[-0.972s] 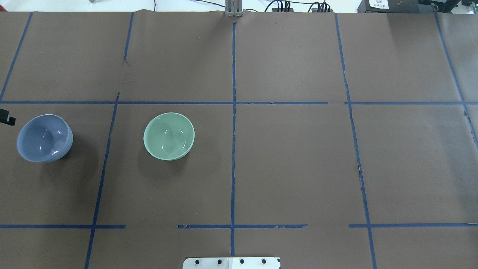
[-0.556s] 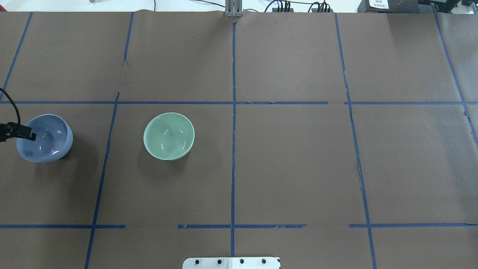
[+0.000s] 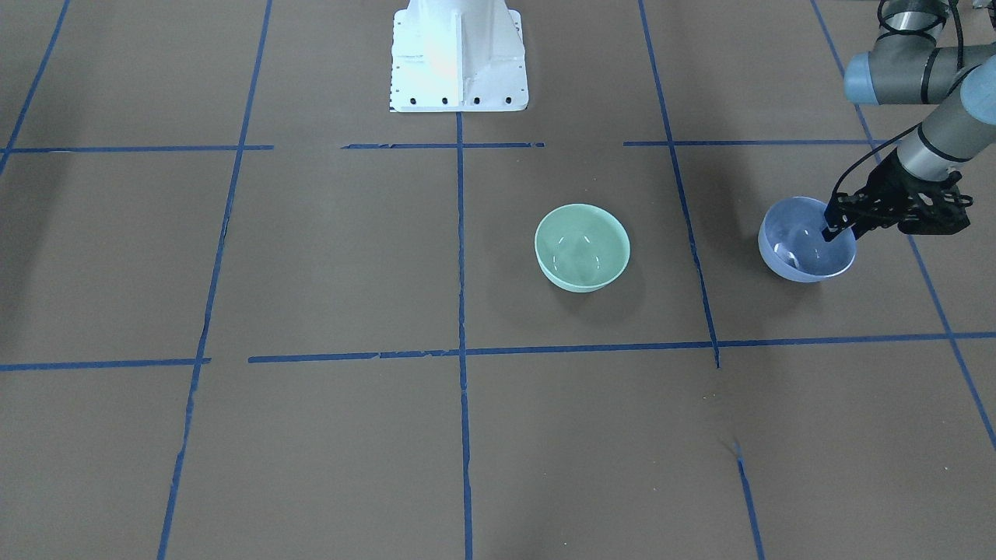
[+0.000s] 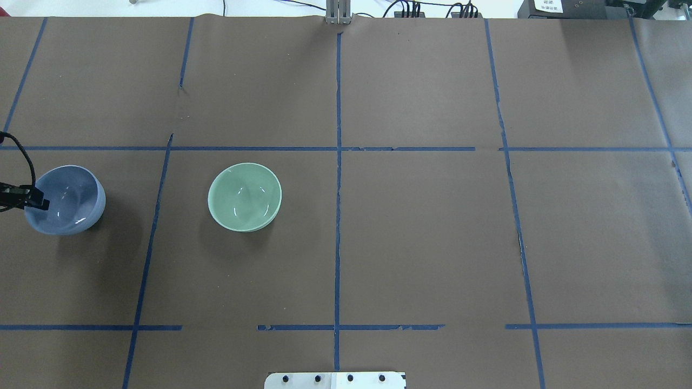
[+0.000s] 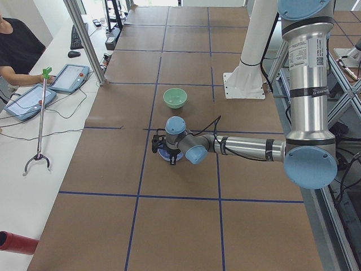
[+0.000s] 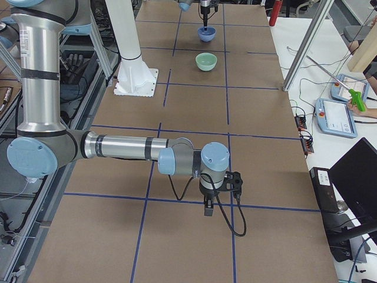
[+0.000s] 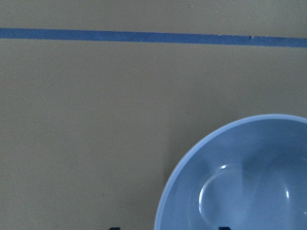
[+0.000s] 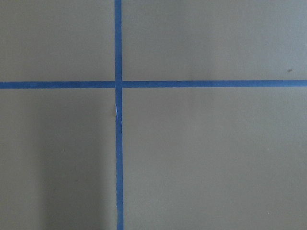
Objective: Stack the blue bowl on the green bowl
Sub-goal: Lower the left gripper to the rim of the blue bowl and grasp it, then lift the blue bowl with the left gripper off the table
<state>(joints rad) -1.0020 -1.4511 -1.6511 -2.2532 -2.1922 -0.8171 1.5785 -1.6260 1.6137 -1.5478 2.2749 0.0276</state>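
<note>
Left tool [image 3: 844, 230] spread open astride blue bowl [image 3: 797, 250] rim — green bowl [image 3: 582, 247] well apart, both upright

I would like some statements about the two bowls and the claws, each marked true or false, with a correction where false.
1. The blue bowl sits inside the green bowl. False: they stand apart on the table.
2. The left claw is at the blue bowl's rim. True.
3. Both bowls stand open side up. True.
4. The right claw holds the green bowl. False: it hangs over the table, far from both bowls.
</note>
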